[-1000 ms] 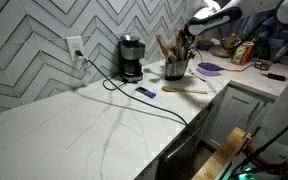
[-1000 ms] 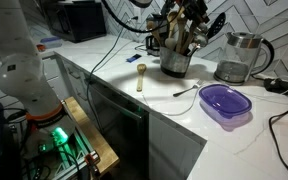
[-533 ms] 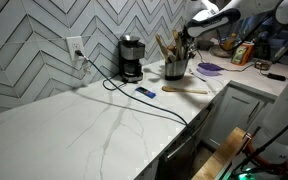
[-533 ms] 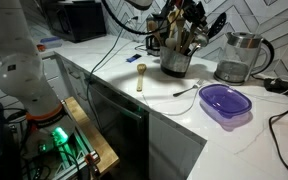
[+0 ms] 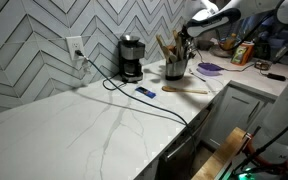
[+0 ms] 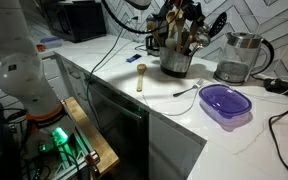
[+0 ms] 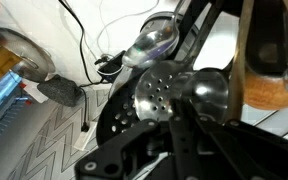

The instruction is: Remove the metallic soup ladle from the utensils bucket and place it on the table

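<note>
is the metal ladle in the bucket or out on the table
In: the metallic soup ladle stands inside the utensils bucket, its shiny bowl sticking up, not on the table.

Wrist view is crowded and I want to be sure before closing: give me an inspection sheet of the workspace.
Surface: white marble-look table with grey veins.
Job's things: utensils bucket upright and packed with utensils; metallic soup ladle is probably the shiny bowl in the wrist view, not yet on the table.
Clutter: coffee maker, glass kettle, purple container, wooden utensil lying flat, small blue object.
Grippers: gripper hangs over the bucket among the handles; it is nearly shut; whether it is still closing cannot be told.
Cables: black cable runs from the wall outlet across the table.
Surroundings: herringbone tile wall.
</note>
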Robot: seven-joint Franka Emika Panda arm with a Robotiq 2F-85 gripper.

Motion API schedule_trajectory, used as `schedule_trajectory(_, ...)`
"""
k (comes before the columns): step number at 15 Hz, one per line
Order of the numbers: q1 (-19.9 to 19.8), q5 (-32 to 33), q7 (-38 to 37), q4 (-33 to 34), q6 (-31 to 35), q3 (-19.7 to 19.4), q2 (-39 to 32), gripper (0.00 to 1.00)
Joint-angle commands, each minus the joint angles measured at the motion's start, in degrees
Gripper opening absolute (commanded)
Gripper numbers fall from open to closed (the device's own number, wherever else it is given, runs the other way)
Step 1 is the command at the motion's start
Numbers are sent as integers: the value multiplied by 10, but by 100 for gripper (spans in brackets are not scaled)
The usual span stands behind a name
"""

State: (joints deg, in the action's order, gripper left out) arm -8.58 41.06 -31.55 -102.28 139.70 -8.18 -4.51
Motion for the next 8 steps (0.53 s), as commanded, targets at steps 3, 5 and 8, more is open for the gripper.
schedule_trajectory(3, 8, 40, -22, -24, 8, -7, 35, 0)
schedule_trajectory(5, 7, 50, -26, -26, 10, -5, 44, 1)
schedule_trajectory(8, 7, 69, -37, -31, 9, -2, 59, 1)
